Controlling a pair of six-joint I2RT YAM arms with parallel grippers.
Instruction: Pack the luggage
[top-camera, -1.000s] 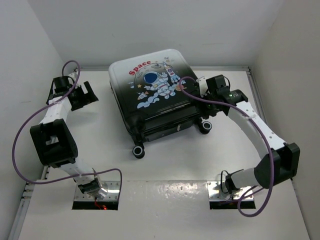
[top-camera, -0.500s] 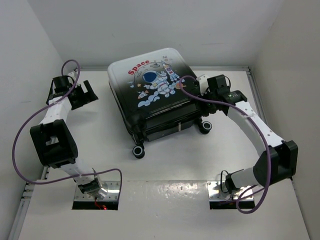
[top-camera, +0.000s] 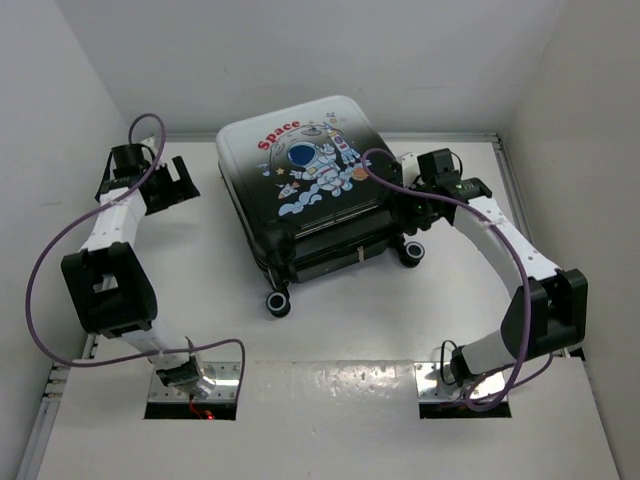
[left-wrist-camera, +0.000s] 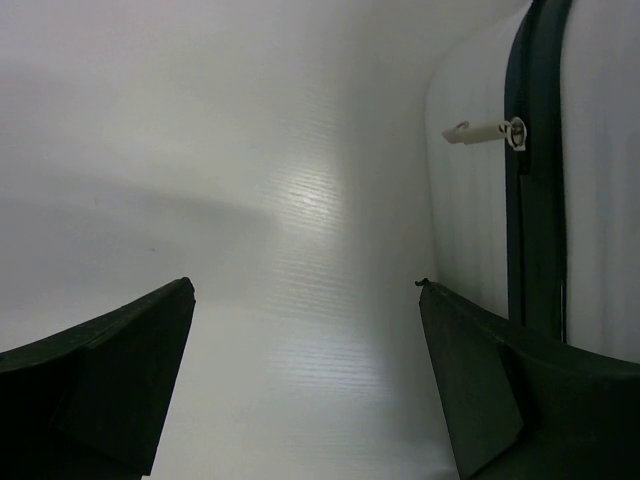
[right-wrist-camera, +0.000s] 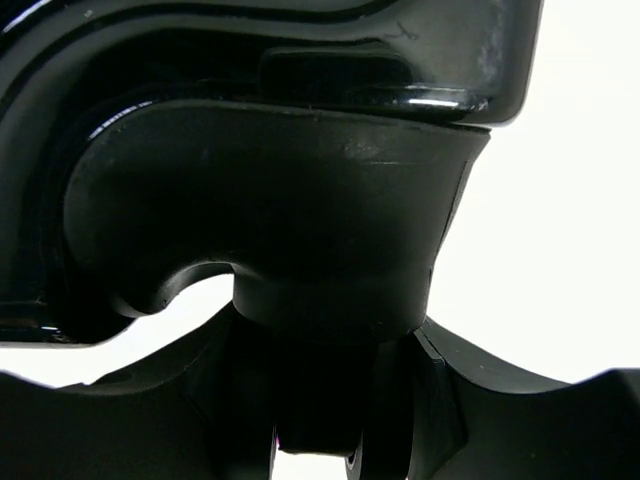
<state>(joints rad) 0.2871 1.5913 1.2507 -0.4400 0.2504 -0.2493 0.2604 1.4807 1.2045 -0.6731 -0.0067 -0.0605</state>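
Note:
The luggage (top-camera: 300, 190) lies flat and closed at the back middle of the table, astronaut print up. My left gripper (top-camera: 180, 182) is open and empty just left of it. The left wrist view shows its fingers (left-wrist-camera: 480, 380) wide apart (left-wrist-camera: 305, 290), with the white shell side (left-wrist-camera: 600, 200) and a white zip pull (left-wrist-camera: 485, 130) on the right. My right gripper (top-camera: 408, 208) is at the luggage's right near corner. In the right wrist view a black wheel caster (right-wrist-camera: 290, 200) fills the frame, and the gripper (right-wrist-camera: 325, 345) is closed against both sides of its stem.
White walls enclose the table at the back, left and right. Two black wheels show at the luggage's near end (top-camera: 277, 300) (top-camera: 411, 252). Purple cables loop off both arms. Bare white table (top-camera: 330, 330) lies between the luggage and the arm bases.
My right gripper is still on the luggage's corner wheel. My left gripper has shifted slightly toward the back. The luggage has barely moved.

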